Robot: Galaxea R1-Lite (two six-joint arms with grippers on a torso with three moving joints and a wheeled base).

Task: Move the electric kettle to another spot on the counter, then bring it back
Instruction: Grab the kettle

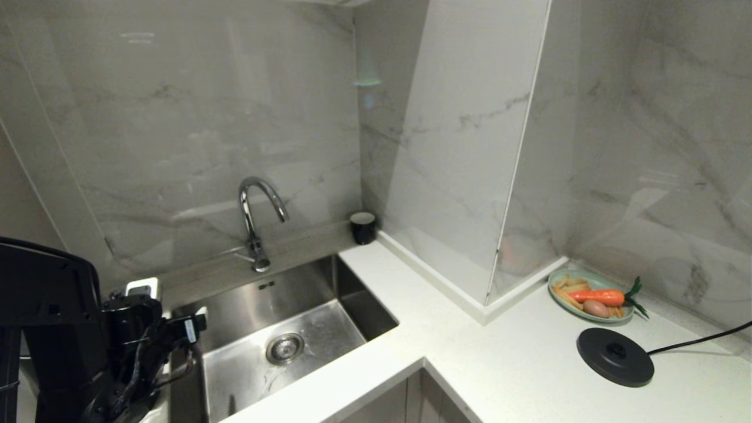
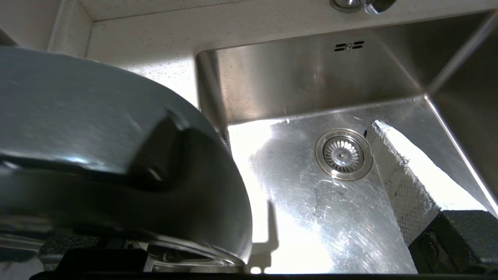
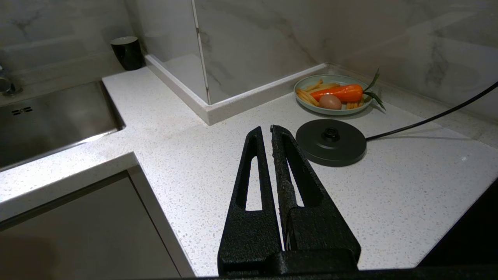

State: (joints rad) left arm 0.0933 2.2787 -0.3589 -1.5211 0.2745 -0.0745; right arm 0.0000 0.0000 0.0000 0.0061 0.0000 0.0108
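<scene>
Right gripper (image 3: 270,130) is seen over the counter (image 3: 186,155), fingers pressed together, nothing held between them. Its tips are placed just beside a round black base (image 3: 331,142), apart from it. A cord (image 3: 432,116) is run from the base toward the wall. Beyond the base, near the wall, a green plate (image 3: 303,82) is set, loaded with a carrot (image 3: 338,93), an egg (image 3: 330,102) and fries (image 3: 307,97). A black cup (image 3: 127,52) is stood in the far corner. Part of the sink (image 3: 54,116) is visible at the counter's edge.
</scene>
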